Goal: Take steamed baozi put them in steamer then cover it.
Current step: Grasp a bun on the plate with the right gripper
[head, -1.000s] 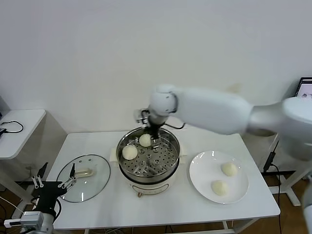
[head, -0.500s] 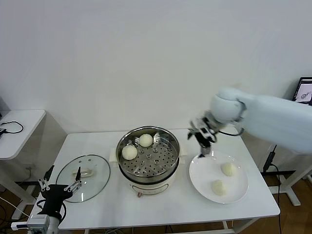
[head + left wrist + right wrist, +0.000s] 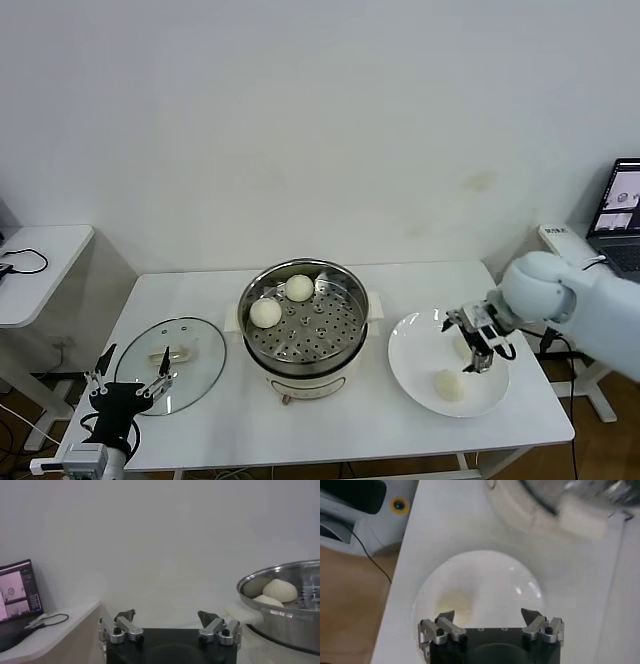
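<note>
A: Where are the baozi?

B: Two baozi sit on the perforated tray at the upper left of the steamer, mid-frame; another baozi lies on the white plate at lower right, a fourth mostly hidden behind the right gripper.

A: And the grippers?

B: That gripper hangs over the plate, fingers apart, nothing held; the left gripper waits at lower left, fingers apart, at the edge of the cover, which lies flat on the table.

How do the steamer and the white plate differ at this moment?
The steamer is a deep, shiny steel pot; the white plate is flat. The steamer stands at the table's middle; the plate lies toward the robot's right. The right gripper hovers over the plate, not the steamer. Both are round and hold baozi.
</note>
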You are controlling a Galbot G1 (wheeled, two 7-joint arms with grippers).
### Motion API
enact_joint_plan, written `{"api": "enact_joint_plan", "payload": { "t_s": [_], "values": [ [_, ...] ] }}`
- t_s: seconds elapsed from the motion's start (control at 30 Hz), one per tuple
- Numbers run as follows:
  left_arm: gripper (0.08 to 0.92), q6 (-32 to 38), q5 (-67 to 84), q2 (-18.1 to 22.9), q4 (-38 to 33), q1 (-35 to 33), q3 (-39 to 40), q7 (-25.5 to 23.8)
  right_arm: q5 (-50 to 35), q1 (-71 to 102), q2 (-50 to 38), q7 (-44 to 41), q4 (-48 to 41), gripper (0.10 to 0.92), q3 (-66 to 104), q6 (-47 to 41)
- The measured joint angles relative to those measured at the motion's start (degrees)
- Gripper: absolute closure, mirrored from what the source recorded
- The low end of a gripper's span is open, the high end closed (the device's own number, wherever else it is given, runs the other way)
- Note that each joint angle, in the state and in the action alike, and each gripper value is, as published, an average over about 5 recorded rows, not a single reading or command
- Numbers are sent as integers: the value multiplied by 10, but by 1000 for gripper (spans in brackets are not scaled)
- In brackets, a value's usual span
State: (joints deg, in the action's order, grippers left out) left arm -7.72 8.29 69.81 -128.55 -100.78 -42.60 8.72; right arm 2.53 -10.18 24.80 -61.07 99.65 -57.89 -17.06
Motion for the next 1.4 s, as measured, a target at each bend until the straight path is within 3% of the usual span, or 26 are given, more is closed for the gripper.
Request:
{"api": "enact_joint_plan", "payload": {
  "t_s": [0.87, 1.4],
  "values": [
    [177, 1, 0, 2, 13, 0, -15, -1, 101, 206, 58, 29, -92, 209, 126, 15],
    [177, 1, 0, 3, 14, 4, -14, 0, 99, 208, 80, 20, -112, 407, 131, 12]
  ]
}}
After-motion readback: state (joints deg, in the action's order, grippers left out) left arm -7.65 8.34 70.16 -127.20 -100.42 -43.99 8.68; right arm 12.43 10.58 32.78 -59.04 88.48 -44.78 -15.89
